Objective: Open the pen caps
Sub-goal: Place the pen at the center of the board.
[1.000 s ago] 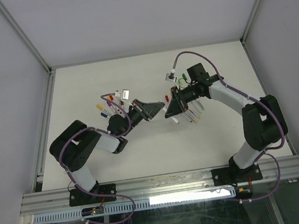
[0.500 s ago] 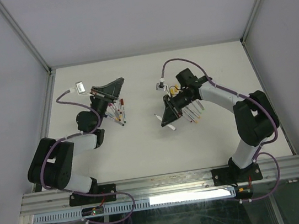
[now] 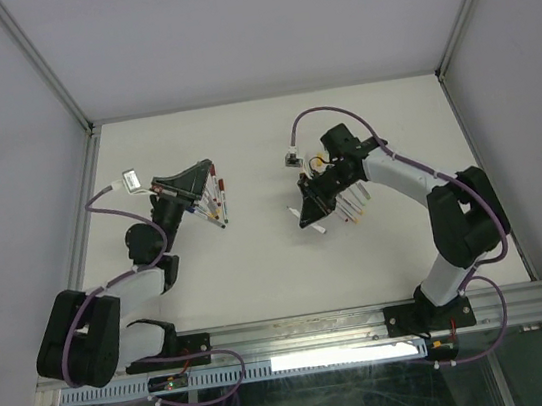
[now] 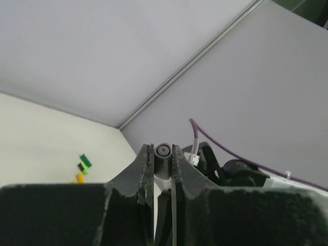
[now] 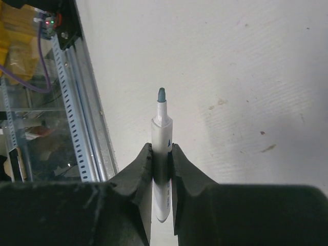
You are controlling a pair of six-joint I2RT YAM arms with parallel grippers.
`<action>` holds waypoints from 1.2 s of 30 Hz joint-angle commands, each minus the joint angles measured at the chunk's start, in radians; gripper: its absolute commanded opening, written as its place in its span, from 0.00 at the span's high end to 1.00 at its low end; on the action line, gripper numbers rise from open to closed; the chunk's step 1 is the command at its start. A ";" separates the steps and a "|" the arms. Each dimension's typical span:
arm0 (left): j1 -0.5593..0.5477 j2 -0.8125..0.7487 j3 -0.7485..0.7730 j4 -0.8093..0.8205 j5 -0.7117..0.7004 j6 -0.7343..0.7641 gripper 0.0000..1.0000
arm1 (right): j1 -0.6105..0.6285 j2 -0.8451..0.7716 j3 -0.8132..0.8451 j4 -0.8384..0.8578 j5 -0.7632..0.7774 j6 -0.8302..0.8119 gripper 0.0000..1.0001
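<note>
**One pen bared, one cap pinched, four caps loose**

The right gripper [image 5: 162, 152] is clamped around one white pen barrel [image 5: 162, 130], which sticks out past the fingers. Its single blue-grey tip [image 5: 161, 96] is bare and hangs above the pale surface [image 3: 260, 265].

The left gripper [image 4: 163, 158] is raised over the left side and squeezes one small greyish piece [image 4: 163, 150]. It is seen end-on with a hole at its centre and looks like a pen cap.

The left wrist view shows four loose caps lying on the surface on the right arm's side: two green caps [image 4: 84, 163] touching each other, and two orange-yellow caps [image 4: 78, 178] just beside them.

From above, two groups of pens lie on the surface. One group [image 3: 216, 204] is near the left gripper and the other [image 3: 350, 204] is beside the right. Both are too small to count.
</note>
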 commanded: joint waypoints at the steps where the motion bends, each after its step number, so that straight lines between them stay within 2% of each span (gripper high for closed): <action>1: 0.003 -0.114 -0.050 -0.121 0.057 0.051 1.00 | -0.004 -0.073 0.024 0.000 0.137 -0.013 1.00; 8: 0.003 -0.283 -0.043 -0.482 0.119 0.127 1.00 | -0.003 -0.092 -0.015 0.004 0.300 0.029 1.00; 13: -0.001 -0.305 -0.047 -0.623 0.122 0.119 1.00 | -0.003 -0.108 -0.064 0.029 0.411 0.046 0.99; 20: -0.033 -0.278 -0.056 -0.659 0.111 0.077 1.00 | -0.003 -0.073 -0.069 0.040 0.476 0.058 0.98; 36: -0.064 -0.150 -0.082 -0.549 0.129 0.038 1.00 | -0.004 -0.030 -0.074 0.070 0.535 0.092 0.95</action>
